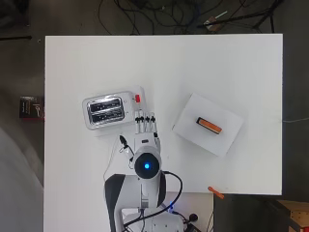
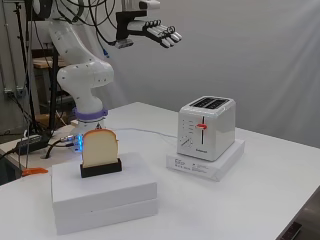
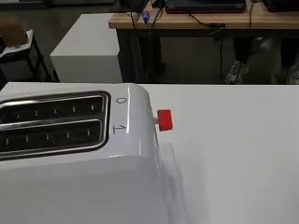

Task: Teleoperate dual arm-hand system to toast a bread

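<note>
1. The bread slice (image 2: pixel 99 146) stands upright in a black holder (image 2: pixel 101 168) on a white box (image 2: pixel 102 192) toward the surface's right edge.
2. The white toaster (image 2: pixel 207 127), red lever (image 3: pixel 164 119) up and slots seemingly empty, sits on a flat white base (image 2: pixel 206 165) nearer the left edge.
3. The hand (image 2: pixel 161 32) hovers high, fingers straight, holding nothing.
4. The white surface (image 1: pixel 231 63) has dark floor with tangled cables (image 1: pixel 159 14) beyond its far edge; a wooden bench (image 3: pixel 187 21) shows in the wrist view.
</note>
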